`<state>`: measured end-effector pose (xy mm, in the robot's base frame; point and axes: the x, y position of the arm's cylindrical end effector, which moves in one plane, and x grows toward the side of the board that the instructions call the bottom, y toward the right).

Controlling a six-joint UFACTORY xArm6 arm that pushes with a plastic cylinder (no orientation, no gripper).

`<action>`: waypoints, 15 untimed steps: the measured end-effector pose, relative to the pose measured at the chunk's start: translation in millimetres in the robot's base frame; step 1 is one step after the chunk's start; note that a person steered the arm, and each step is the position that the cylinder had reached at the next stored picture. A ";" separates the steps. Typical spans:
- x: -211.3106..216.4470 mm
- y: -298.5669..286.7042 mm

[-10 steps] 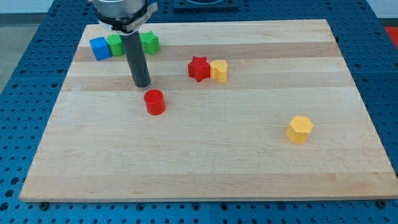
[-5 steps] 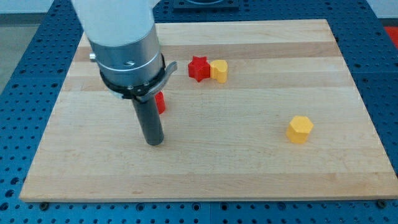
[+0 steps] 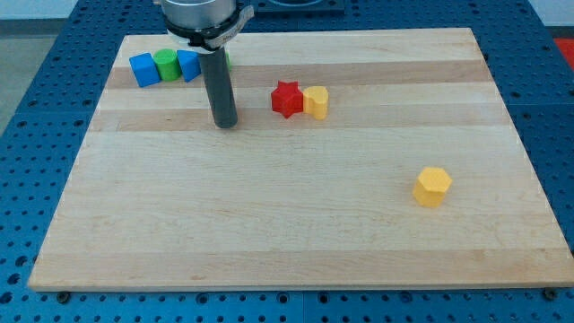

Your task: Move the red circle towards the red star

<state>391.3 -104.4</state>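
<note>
The red star [image 3: 286, 99] lies on the wooden board [image 3: 296, 233] above the middle, touching a yellow block [image 3: 316, 102] on its right. My tip [image 3: 224, 123] rests on the board to the left of the red star, about a block's width and a half away. The red circle does not show anywhere in the view; it may be hidden behind the rod, I cannot tell.
A row of blocks sits at the view's top left: a blue cube [image 3: 142, 69], a green block [image 3: 166, 64] and a second blue block [image 3: 188, 65], with a green sliver just behind the rod. A yellow hexagon [image 3: 432, 186] lies at the right.
My tip has moved from below the red circle up towards the view's top. The red circle, seen beside the rod before, no longer shows. The other blocks have not moved.
</note>
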 end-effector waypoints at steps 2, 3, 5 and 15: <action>39.4 -29.0; 46.7 -46.2; 46.7 -54.5; -31.6 -64.0</action>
<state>359.8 -168.4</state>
